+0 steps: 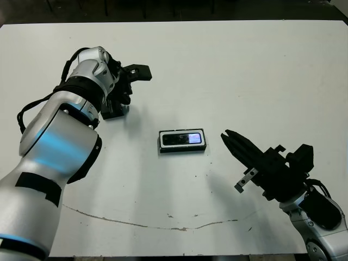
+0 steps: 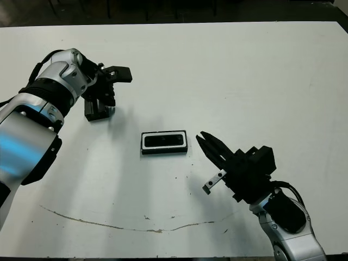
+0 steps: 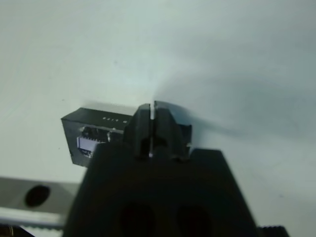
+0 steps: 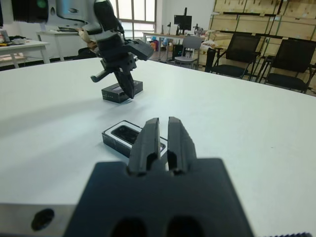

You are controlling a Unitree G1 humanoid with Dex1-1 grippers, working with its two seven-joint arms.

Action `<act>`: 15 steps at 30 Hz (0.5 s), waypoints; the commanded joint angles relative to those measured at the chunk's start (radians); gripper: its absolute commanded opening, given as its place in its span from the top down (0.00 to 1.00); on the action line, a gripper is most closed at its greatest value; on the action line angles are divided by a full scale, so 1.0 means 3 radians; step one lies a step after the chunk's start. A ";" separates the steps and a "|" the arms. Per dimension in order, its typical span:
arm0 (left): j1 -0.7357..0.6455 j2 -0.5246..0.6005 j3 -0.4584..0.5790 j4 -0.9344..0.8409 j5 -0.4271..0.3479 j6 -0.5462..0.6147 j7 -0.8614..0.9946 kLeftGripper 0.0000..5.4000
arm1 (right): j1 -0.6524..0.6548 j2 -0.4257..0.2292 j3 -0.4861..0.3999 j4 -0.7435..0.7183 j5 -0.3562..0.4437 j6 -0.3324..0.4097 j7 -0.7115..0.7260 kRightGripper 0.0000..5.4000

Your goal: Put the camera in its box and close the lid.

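The box (image 1: 161, 143), a shallow black tray with white lining, lies at the table's middle. The camera (image 1: 176, 140), a slim black bar with a pale glossy patch, lies inside it. The lid (image 1: 112, 112), a black block, rests on the table to the far left of the box. My left gripper (image 1: 125, 99) points down at the lid with its fingers shut, tips at the lid's top; the left wrist view shows the lid (image 3: 86, 136) just behind the shut fingers. My right gripper (image 1: 224, 135) hovers shut a short way right of the box, pointing at it.
A thin dark scratch (image 1: 147, 223) runs across the table near its front edge. In the right wrist view, black chairs (image 4: 291, 61) and desks stand beyond the table's far edge. Bare white tabletop (image 1: 244, 70) surrounds the box.
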 commanded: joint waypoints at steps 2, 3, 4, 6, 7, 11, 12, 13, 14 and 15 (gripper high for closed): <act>0.0140 0.0094 -0.0080 -0.0028 0.0077 -0.0014 -0.0083 1.00 | -0.0002 0.0009 0.0030 0.0113 -0.0020 -0.0057 0.0033 1.00; 0.0152 0.0110 -0.0071 -0.0045 0.0063 -0.0034 -0.0103 1.00 | -0.0009 0.0021 0.0039 0.0140 -0.0011 -0.0092 0.0046 1.00; 0.0160 0.0120 -0.0054 -0.0060 0.0045 -0.0038 -0.0114 1.00 | -0.0015 0.0031 0.0044 0.0162 0.0001 -0.0118 0.0055 1.00; 0.0169 0.0140 0.0010 -0.0103 -0.0016 -0.0039 -0.0111 1.00 | -0.0025 0.0021 0.0053 0.0164 0.0003 -0.0122 0.0065 1.00; 0.0182 0.0159 0.0065 -0.0157 -0.0072 -0.0120 -0.0113 1.00 | -0.0022 0.0008 0.0056 0.0144 -0.0004 -0.0084 0.0053 1.00; 0.0312 0.0265 0.0408 -0.0587 -0.0494 -0.0674 -0.0191 1.00 | -0.0016 0.0002 0.0057 0.0163 -0.0010 -0.0064 0.0055 1.00; 0.0373 0.0297 0.0524 -0.0759 -0.0642 -0.0748 -0.0216 1.00 | -0.0014 0.0000 0.0059 0.0155 -0.0006 -0.0042 0.0052 1.00; 0.0444 0.0325 0.0646 -0.0931 -0.0804 -0.0785 -0.0254 1.00 | -0.0015 -0.0004 0.0062 0.0151 -0.0009 -0.0033 0.0051 1.00; 0.0528 0.0348 0.0764 -0.1139 -0.0955 -0.0715 -0.0280 1.00 | -0.0012 -0.0014 0.0064 0.0137 -0.0018 -0.0008 0.0041 1.00; 0.0633 0.0373 0.0865 -0.1384 -0.1079 -0.0615 -0.0275 1.00 | -0.0011 -0.0021 0.0064 0.0127 -0.0022 0.0015 0.0033 1.00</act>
